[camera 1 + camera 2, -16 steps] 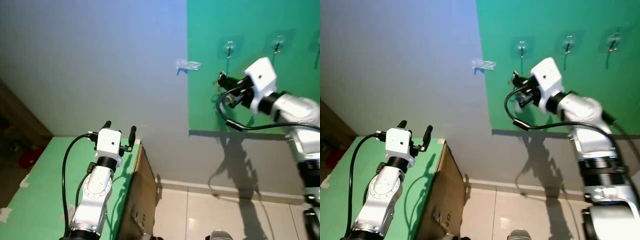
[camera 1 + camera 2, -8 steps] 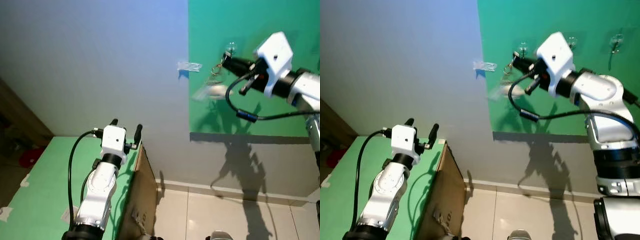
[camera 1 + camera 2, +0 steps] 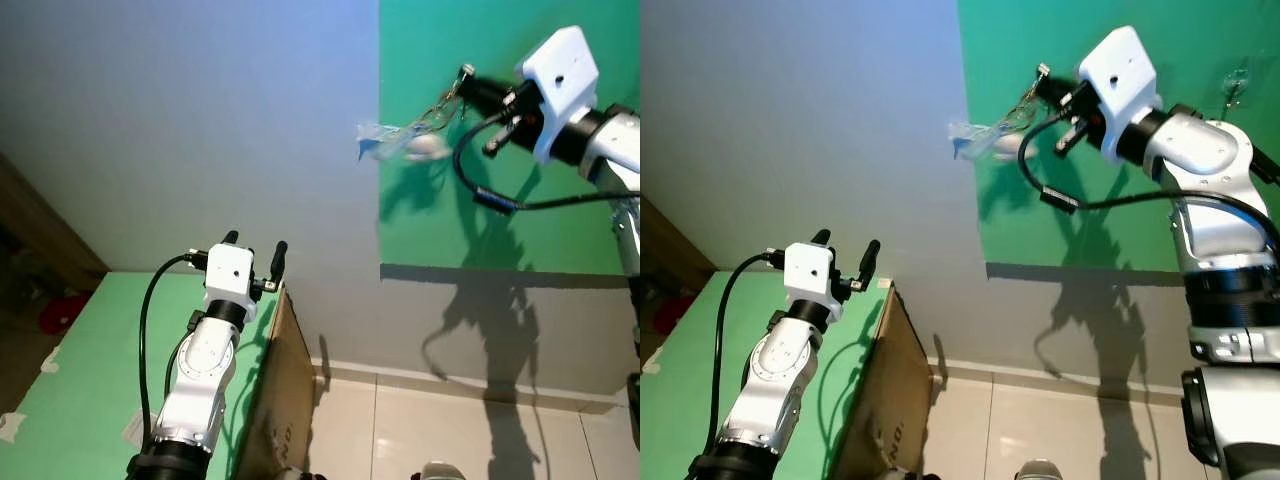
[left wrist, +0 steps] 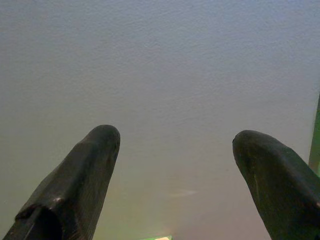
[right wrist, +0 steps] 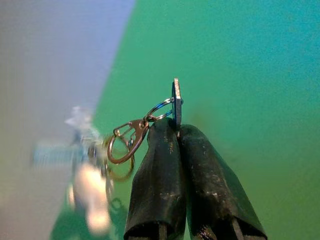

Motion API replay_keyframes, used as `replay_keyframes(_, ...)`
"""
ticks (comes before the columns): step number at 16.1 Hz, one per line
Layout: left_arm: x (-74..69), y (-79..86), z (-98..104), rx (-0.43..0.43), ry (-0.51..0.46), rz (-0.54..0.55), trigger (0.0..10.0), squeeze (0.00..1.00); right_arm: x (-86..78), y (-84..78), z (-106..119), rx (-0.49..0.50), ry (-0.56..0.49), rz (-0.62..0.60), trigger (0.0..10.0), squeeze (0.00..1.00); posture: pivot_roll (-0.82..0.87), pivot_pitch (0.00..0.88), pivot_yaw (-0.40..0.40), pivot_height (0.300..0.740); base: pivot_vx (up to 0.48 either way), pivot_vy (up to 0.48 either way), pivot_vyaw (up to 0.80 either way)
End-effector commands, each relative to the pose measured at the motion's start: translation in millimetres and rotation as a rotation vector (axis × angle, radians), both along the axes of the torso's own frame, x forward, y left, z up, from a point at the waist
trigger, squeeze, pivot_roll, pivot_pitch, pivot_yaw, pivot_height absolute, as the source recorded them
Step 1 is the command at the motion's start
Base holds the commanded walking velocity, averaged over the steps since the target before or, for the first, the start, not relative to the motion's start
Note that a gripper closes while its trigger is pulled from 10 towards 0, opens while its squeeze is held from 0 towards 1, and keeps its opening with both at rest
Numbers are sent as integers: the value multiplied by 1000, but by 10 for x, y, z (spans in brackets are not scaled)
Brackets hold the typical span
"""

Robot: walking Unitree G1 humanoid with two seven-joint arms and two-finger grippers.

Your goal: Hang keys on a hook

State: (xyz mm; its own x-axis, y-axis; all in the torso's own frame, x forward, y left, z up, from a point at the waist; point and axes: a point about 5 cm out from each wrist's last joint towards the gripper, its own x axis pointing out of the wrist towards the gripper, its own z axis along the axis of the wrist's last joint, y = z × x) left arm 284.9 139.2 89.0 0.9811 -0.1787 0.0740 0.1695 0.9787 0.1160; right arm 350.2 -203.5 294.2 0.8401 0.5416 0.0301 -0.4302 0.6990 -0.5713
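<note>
Grey wall [image 3: 200,120] takes most of the head views, w/ a green panel [image 3: 560,200] on its upper right part. Lower left: green surface [image 3: 80,380], a cardboard box [image 3: 285,400] leaning at its edge, tiled floor [image 3: 430,420] below the wall.

Right arm is raised high against the green panel. Right pincer [image 5: 178,131] is clamped tight, fingers pressed together on a flat key held edge-on. The keys [image 3: 432,118] dangle from it to the robot's left: small split ring, brass clasp, another ring, then a pale fob, blurred. Bunch hangs in the air in front of the panel, near the seam where green meets grey. A clear hook [image 3: 1234,80] is stuck on the panel further right, apart from the keys. A scrap of clear tape [image 3: 372,133] sits across the seam.

Left arm is well above the green surface, idle. Left pincer [image 4: 175,150] is spread wide, nothing between its fingers, facing bare grey wall.
</note>
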Motion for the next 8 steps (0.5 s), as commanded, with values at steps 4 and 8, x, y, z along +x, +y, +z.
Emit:
replay_keyframes(4,42,53,7,9,4,23,10000,0,89,-38,54,-136,-143,-99,0,0,-248,2,156,740,0,0,0)
replay_keyframes(8,69,78,27,12,-2,33,10000,0,129,-9,-116,-171,-137,-94,0,0,-247,6,153,740,0,0,0)
